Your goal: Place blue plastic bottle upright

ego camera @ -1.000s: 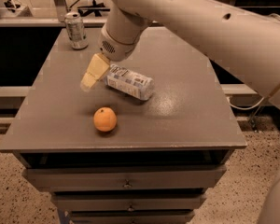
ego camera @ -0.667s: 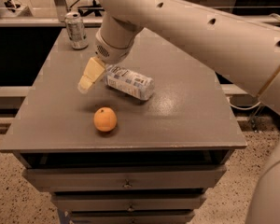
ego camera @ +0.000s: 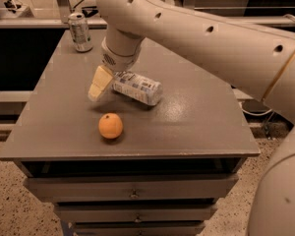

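Observation:
The blue plastic bottle [ego camera: 137, 88] lies on its side near the middle of the grey table [ego camera: 196, 122]. Its white-and-blue label faces up and its left end points toward my gripper. My gripper [ego camera: 104, 84] hangs from the big white arm and is low over the table at the bottle's left end, touching it or very close to it. The bottle's cap is hidden behind the gripper.
A silver drink can [ego camera: 80, 32] stands upright at the table's far left corner. An orange [ego camera: 110, 126] sits in front of the bottle, near the front edge. Drawers [ego camera: 132, 193] are below the tabletop. My arm spans the right side of the view.
My gripper has come down a little toward the tabletop at the bottle's left end. The bottle, the orange and the can have not moved.

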{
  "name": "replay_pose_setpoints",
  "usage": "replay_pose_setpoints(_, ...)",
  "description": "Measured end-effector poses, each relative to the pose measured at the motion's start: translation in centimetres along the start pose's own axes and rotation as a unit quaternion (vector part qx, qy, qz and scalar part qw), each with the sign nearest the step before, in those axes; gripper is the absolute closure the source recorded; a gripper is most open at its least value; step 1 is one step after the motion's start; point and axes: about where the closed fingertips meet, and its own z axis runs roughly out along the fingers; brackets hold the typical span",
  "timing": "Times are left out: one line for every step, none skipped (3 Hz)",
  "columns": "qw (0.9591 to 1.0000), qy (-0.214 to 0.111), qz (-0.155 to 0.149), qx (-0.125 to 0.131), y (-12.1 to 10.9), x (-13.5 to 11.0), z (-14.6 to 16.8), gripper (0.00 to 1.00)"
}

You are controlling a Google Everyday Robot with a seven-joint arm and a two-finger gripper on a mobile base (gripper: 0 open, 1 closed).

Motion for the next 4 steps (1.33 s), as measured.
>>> replay_pose_setpoints(0.9998, 0.01, 0.001, 0.015, -0.6, 0.7, 0.3, 0.11)
replay_pose_setpoints(0.9997, 0.012, 0.003, 0.022, -0.9, 1.1, 0.2, 0.34)
replay_pose_setpoints(0.9997, 0.0, -0.002, 0.024, -1.2, 0.9, -0.6, 0.57)
replay_pose_setpoints(0.999, -0.037, -0.014, 0.023, -1.6, -0.3, -3.0, 0.81)
